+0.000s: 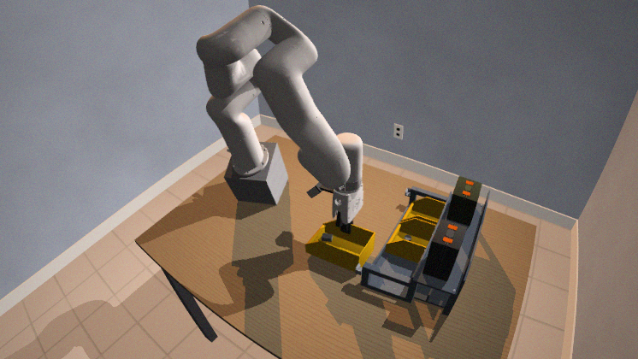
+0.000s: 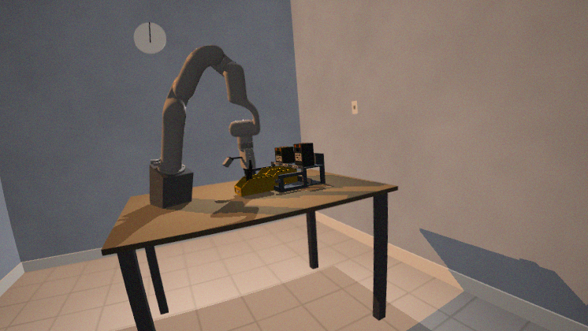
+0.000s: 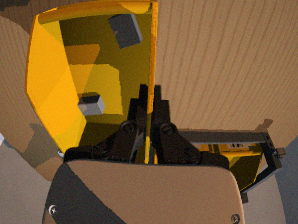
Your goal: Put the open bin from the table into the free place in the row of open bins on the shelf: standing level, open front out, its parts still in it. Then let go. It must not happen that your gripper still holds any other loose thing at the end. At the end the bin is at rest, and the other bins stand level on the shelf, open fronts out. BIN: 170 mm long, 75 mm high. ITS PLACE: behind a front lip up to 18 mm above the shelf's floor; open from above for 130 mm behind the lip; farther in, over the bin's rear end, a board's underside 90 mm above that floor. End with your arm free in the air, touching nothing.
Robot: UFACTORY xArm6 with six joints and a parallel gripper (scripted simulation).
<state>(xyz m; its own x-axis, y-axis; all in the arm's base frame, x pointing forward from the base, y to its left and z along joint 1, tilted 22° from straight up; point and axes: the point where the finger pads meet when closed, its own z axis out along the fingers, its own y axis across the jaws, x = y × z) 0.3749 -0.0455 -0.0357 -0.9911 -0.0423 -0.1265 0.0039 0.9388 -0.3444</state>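
Note:
My gripper (image 1: pixel 345 229) (image 2: pixel 248 175) (image 3: pixel 149 97) is shut on a side wall of the yellow open bin (image 1: pixel 333 256) (image 2: pixel 256 188) (image 3: pixel 44 65). The bin looks about level, a little above the table, with its low open front toward the robot base and its rear end near the shelf front. Two grey parts lie in it; one grey part (image 1: pixel 327 238) (image 3: pixel 126 31) is near the front, the other part (image 3: pixel 92 104) farther back. The shelf (image 1: pixel 367 277) (image 2: pixel 290 188) (image 3: pixel 225 136) holds two yellow bins (image 1: pixel 405 250), open fronts out. The free place (image 1: pixel 396 266) is at the row's near end.
Two black boxes stand on the raised board over the row's rear: a near box (image 1: pixel 440 258) (image 2: pixel 303 154) and a far box (image 1: pixel 463 205) (image 2: pixel 284 154). The shelf's end frame and front corner post (image 1: pixel 363 269) are close to the held bin's rear corner.

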